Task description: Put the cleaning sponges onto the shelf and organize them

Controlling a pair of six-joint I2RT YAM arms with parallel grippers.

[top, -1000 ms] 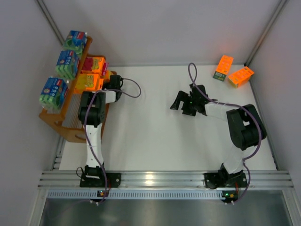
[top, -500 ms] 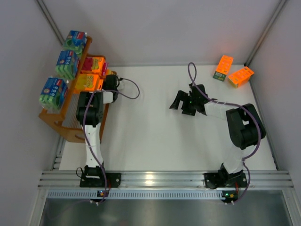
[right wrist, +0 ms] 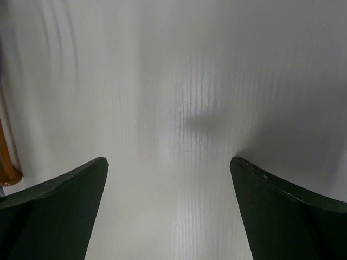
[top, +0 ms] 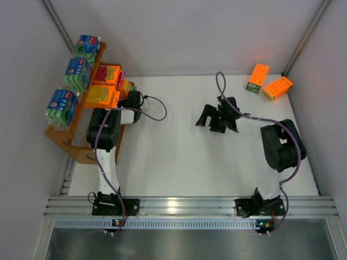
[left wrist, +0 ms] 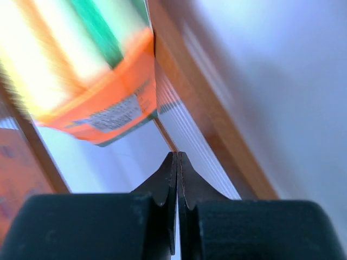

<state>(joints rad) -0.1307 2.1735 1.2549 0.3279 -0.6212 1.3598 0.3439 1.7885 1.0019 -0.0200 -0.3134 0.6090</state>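
While left arm [top: 103, 130] bends beside shelf [top: 80, 156], left fingers [left wrist: 162, 187] together; right arm [top: 282, 146] bent, right fingers [right wrist: 54, 200] apart.

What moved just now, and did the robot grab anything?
The left gripper, shut and empty, backed a little away from the shelf, toward the middle of the table. Nothing was grabbed or dropped. The right gripper stayed open over the table. The sponge packs on the shelf and the two orange packs in the far right corner stayed put.
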